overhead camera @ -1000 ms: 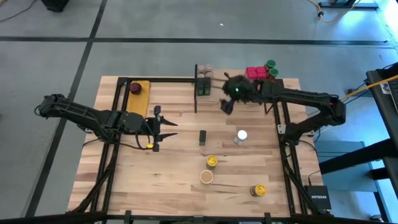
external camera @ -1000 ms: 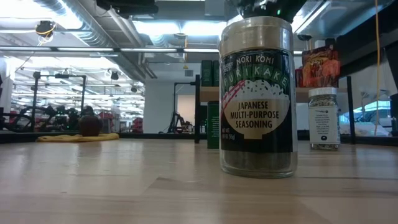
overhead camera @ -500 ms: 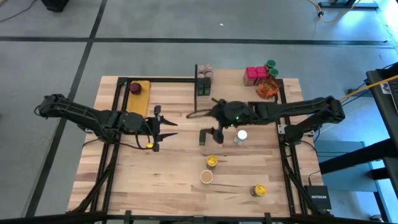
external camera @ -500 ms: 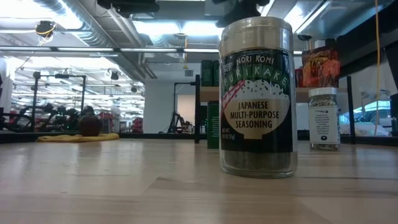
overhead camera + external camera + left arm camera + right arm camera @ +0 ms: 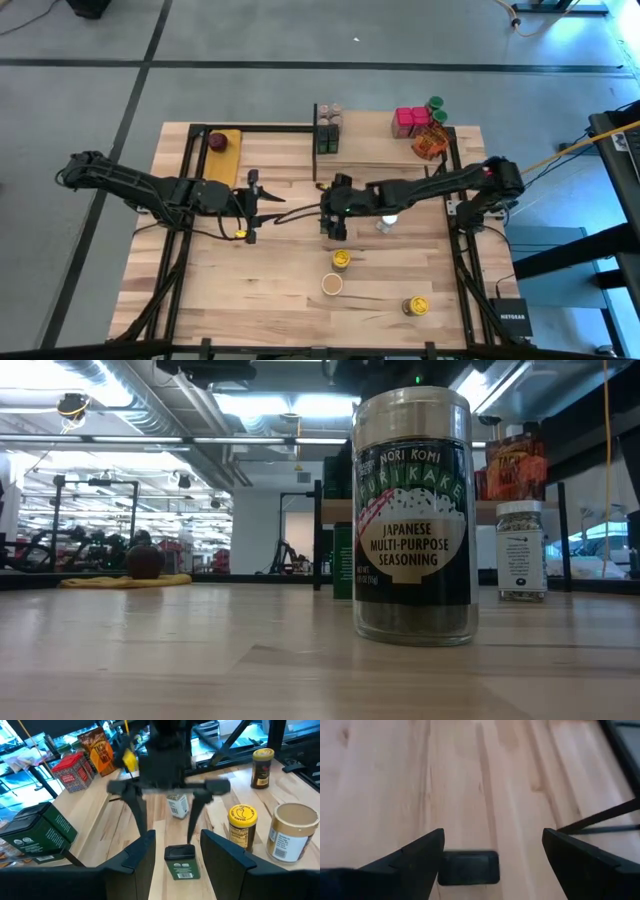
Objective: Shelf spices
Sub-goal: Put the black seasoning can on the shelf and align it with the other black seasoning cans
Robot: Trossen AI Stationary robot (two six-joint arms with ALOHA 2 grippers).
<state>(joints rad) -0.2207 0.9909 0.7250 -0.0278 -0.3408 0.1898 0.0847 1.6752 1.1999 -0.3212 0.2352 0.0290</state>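
Jaws of the right gripper [image 5: 333,213] stand wide open above a dark rectangular tin [image 5: 326,222] at the frame's centre on the worktop [image 5: 280,290]. Left gripper [image 5: 262,205], centre-left, has its jaws parted and empty. Upper right, the shelf [image 5: 380,145] carries red boxes [image 5: 410,120].

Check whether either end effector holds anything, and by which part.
Nothing is held. The right end effector hangs open over a dark tin; the left end effector waits open.

One camera is looking straight down on the whole desk [image 5: 260,290]. Another is sitting low, very near a big jar [image 5: 415,515]. Both wrist cameras are looking at the same dark tin [image 5: 181,861].
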